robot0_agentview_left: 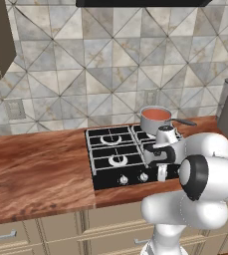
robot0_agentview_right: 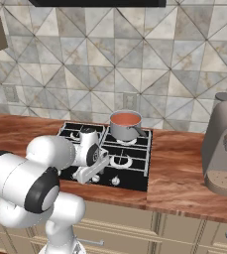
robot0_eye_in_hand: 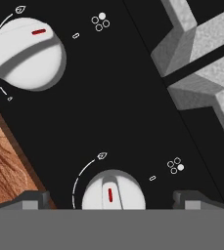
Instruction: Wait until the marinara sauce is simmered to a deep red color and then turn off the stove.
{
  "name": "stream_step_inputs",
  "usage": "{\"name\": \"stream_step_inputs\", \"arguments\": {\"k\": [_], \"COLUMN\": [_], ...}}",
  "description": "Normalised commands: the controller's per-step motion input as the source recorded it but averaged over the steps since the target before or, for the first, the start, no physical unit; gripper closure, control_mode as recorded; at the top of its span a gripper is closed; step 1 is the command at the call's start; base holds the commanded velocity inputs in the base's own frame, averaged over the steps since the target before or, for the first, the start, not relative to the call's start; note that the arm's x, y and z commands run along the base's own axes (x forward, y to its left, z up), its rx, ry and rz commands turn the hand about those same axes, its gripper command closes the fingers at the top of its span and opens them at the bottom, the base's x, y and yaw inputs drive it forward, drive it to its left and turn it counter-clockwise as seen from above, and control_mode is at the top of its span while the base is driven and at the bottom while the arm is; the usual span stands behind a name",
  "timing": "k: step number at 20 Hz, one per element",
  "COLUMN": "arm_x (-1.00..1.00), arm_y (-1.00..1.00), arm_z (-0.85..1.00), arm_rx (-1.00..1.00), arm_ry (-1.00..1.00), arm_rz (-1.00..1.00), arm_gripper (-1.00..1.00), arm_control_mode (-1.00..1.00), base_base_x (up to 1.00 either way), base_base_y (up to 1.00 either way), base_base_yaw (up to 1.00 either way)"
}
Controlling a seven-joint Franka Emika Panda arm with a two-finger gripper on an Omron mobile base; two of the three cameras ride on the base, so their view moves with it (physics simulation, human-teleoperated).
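Brushed steel saucepan (robot0_agentview_left: pixel 153 119); matt black stove (robot0_agentview_left: pixel 105 167) with rough grey grates (robot0_eye_in_hand: pixel 201 53); glossy grained-wood worktop (robot0_agentview_left: pixel 36 172).

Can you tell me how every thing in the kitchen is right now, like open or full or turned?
Sauce: orange-red, filling the saucepan.
Saucepan: upright on the stove's back burner.
Gripper: open, over the front knobs.
Near knob: between the fingertips, untouched, red mark pointing along the hand view's upright.
Far knob: red mark turned another way.
Coffee machine: standing on the counter.

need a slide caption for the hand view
Open gripper poised over a stove knob, a second knob beyond on the black stove.
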Motion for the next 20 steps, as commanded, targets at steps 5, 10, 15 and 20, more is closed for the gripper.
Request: {"name": "stream_step_inputs", "arguments": {"k": [5,10,15,20], "arm_x": [0.00,0.00,0.00,0.00], "arm_y": [0.00,0.00,0.00,0.00], "arm_z": [0.00,0.00,0.00,0.00], "arm_rx": [0.00,0.00,0.00,0.00], "arm_ry": [0.00,0.00,0.00,0.00], "arm_rz": [0.00,0.00,0.00,0.00], "arm_gripper": [-1.00,-1.00,-1.00,-1.00], "arm_control_mode": [-1.00,-1.00,-1.00,-1.00], "base_base_x": [0.00,0.00,0.00,0.00], "base_base_y": [0.00,0.00,0.00,0.00], "base_base_yaw": [0.00,0.00,0.00,0.00]}}
